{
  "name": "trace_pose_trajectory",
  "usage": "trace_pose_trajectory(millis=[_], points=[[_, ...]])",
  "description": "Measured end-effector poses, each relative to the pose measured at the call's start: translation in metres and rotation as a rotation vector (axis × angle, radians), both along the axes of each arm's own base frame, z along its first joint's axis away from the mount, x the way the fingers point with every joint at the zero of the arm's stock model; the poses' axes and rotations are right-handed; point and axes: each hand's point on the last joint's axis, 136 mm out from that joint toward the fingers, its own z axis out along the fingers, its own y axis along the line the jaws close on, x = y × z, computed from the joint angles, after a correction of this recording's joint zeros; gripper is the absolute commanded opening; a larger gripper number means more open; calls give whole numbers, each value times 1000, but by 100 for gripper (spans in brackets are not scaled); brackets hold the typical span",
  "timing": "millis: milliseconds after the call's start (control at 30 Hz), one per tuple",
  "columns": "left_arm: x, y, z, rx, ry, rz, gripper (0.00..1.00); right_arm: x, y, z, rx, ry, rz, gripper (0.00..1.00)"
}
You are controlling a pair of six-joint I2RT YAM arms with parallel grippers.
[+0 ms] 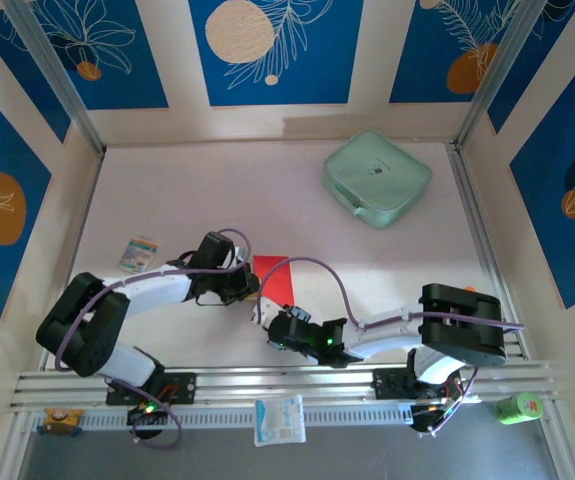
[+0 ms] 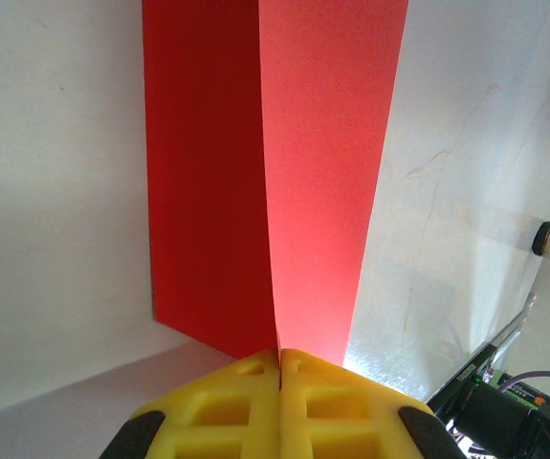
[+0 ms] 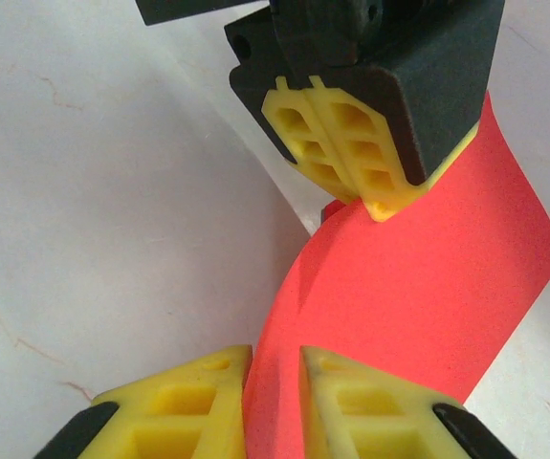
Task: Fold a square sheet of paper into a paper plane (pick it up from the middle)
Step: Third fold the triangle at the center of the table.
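Observation:
The square sheet of paper (image 1: 275, 276) is bright red and held up off the table between the two arms. In the left wrist view the paper (image 2: 275, 172) is bent along a centre crease, and my left gripper (image 2: 279, 356) is shut on its near edge at that crease. In the right wrist view the paper (image 3: 418, 306) curves from the left gripper (image 3: 375, 201) down into the gap of my right gripper (image 3: 275, 368). The right jaws stand slightly apart, one on each side of the sheet's edge. A paper plane is out of view.
A mint-green zip case (image 1: 377, 178) lies at the back right. A small white printed packet (image 1: 139, 252) sits behind the left arm. Another white packet (image 1: 279, 420) and a green object (image 1: 517, 407) rest by the front rail.

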Motion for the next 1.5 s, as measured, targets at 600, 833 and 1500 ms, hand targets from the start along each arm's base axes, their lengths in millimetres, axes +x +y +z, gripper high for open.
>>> trace_pose_trajectory(millis=[600,833,1500], points=[[0,0,0,0,0,0,4,3,1,4,31,12,-17,11],[-1,3,1,16,-2,2,40,3,-1,2,48,59,-28,7],[20,37,42,74,-92,60,23,23,12,13,355,810,-178,3]])
